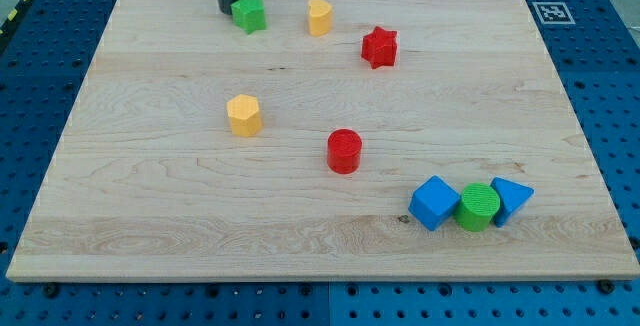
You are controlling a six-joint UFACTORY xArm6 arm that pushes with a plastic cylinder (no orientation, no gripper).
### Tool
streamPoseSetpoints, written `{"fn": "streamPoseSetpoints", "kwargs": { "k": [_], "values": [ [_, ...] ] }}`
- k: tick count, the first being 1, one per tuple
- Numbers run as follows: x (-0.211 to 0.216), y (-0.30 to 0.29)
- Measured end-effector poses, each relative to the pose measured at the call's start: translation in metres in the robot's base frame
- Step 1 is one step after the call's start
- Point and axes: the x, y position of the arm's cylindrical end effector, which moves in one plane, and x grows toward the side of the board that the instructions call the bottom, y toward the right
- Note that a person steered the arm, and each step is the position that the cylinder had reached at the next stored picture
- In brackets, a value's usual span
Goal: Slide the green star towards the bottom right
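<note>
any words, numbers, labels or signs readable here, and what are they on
No readable words, numbers or brand names anywhere.
Only sign: a black-and-white square marker on the blue table, just right of the board's top right corner, a pattern with no letters.
The blocks carry no markings, including the green star beside my tip.

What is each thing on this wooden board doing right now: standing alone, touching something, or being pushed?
My tip: down on the board, against the upper left side of the green star block.
Green star block: touched by my tip, near the view's top.
Yellow rounded block: alone.
Red star block: alone.
Yellow hexagonal block: alone.
Red cylinder block: alone.
Blue cube block, green cylinder block, blue triangular block: packed in a row.
</note>
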Motion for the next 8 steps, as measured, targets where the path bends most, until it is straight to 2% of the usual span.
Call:
{"fn": "streamPoseSetpoints", "kwargs": {
  "k": [1, 2, 3, 4, 5, 6, 7, 8],
  "values": [
    [0.066, 0.049],
    [0.082, 0.061],
    [0.049, 0.024],
    [0.011, 0.019],
    [0.029, 0.059],
    [0.102, 0.116],
    [0.154, 0.167],
    [0.151, 0.173]
  ]
}}
